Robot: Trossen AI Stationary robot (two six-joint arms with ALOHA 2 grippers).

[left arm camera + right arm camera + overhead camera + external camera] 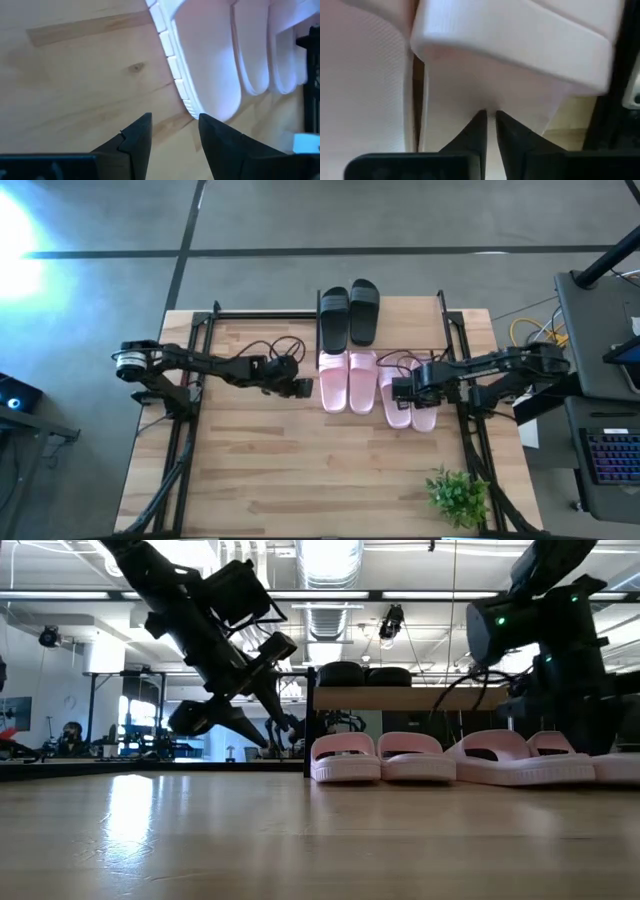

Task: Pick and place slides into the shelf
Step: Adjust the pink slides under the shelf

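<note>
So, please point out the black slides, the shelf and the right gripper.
black slides (349,313), high view, on the straps where the pair meets.
shelf (400,698), low view, on the front edge of the wooden plank.
right gripper (490,125), right wrist view, between the fingertips, against a pink slide.

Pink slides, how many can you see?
4. Two pink slides lie side by side under the shelf, in front of the black slides. Two more lie beneath the right gripper. None seem hidden.
</note>
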